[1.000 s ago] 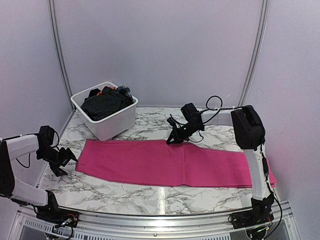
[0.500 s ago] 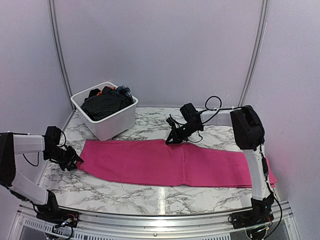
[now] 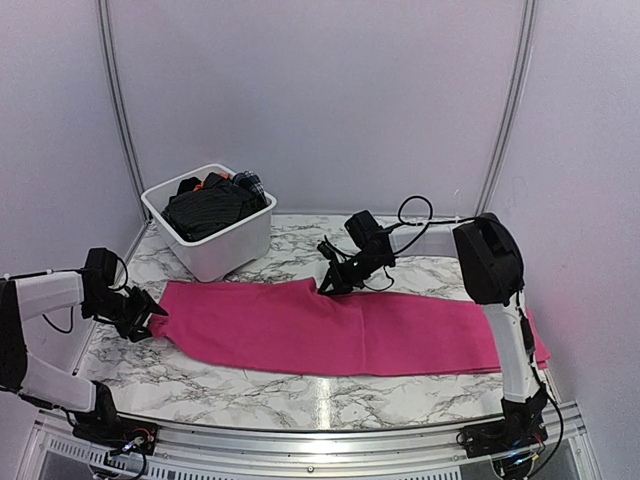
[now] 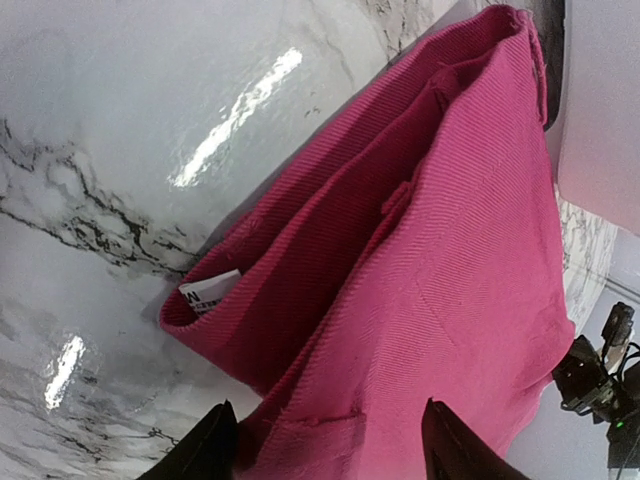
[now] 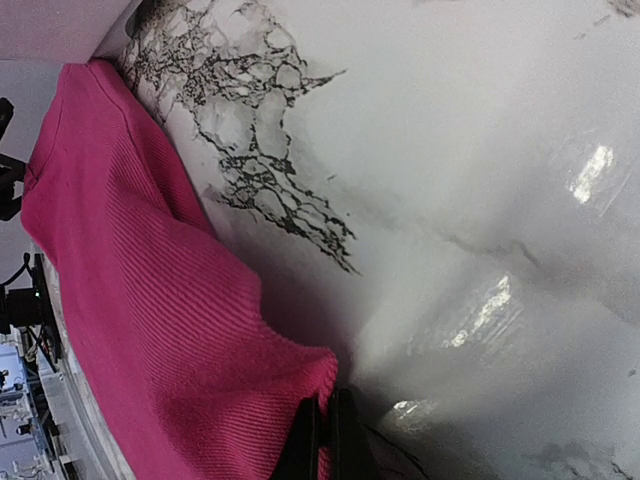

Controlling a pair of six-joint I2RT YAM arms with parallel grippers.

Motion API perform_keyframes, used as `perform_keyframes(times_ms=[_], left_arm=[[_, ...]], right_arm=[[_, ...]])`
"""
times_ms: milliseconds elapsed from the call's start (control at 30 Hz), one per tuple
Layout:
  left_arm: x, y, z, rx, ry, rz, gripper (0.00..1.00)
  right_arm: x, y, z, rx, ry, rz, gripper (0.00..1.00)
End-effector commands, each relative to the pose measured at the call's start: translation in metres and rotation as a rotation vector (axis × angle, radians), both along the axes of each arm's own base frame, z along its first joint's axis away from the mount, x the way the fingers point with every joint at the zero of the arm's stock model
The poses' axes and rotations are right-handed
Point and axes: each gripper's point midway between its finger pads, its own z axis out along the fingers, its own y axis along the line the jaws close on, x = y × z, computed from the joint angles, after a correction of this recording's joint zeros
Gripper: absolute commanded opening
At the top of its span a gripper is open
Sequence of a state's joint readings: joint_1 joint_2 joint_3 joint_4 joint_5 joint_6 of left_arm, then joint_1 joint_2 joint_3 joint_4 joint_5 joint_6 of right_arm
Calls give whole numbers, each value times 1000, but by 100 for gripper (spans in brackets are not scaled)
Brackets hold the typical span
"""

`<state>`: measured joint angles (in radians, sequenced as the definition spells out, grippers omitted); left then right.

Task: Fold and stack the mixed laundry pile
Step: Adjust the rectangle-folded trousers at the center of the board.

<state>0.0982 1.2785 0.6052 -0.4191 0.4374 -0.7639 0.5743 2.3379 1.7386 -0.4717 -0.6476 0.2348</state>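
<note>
A large magenta-pink cloth (image 3: 350, 325) lies stretched across the marble table from left to right. My left gripper (image 3: 152, 318) is at its left end, jaws open and straddling the folded corner (image 4: 330, 455); a white label (image 4: 205, 290) peeks from the fold of the cloth (image 4: 430, 250). My right gripper (image 3: 326, 284) is shut on the cloth's far edge near the middle, pinching a raised bit of the cloth (image 5: 150, 300) between its closed fingers (image 5: 325, 435). The rest of the pile sits in the tub: a black pinstriped shirt (image 3: 205, 208), an orange scrap (image 3: 203, 183) and a dark plaid piece (image 3: 250, 183).
The white plastic tub (image 3: 225, 248) stands at the back left, just behind the cloth's left end. Grey walls close in the table on the left, back and right. Bare marble (image 3: 300, 385) runs along the near side of the cloth.
My left gripper moved right onto the cloth's left end, its jaws narrowing, then widening. My right gripper slid left, dragging the far edge into a small peak.
</note>
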Motion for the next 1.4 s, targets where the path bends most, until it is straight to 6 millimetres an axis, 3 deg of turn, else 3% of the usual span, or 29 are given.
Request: perform_keyframes(times_ms=[0, 133, 467, 767, 967, 1367], left_arm=[[-5, -3, 3, -13, 27, -8, 68], [4, -8, 2, -41, 4, -34, 69], [25, -18, 32, -90, -105, -68, 62], [39, -25, -2, -176, -89, -15, 62], [59, -31, 3, -182, -156, -42, 66], [93, -6, -7, 14, -145, -123, 66]], right_arm=[[-10, 10, -11, -14, 28, 22, 0], [-8, 9, -11, -17, 25, 18, 0], [-5, 6, -11, -18, 23, 9, 0], [-5, 2, -13, -23, 30, 9, 0], [-6, 2, -14, -25, 31, 9, 0], [-2, -13, -13, -34, 29, -2, 0]])
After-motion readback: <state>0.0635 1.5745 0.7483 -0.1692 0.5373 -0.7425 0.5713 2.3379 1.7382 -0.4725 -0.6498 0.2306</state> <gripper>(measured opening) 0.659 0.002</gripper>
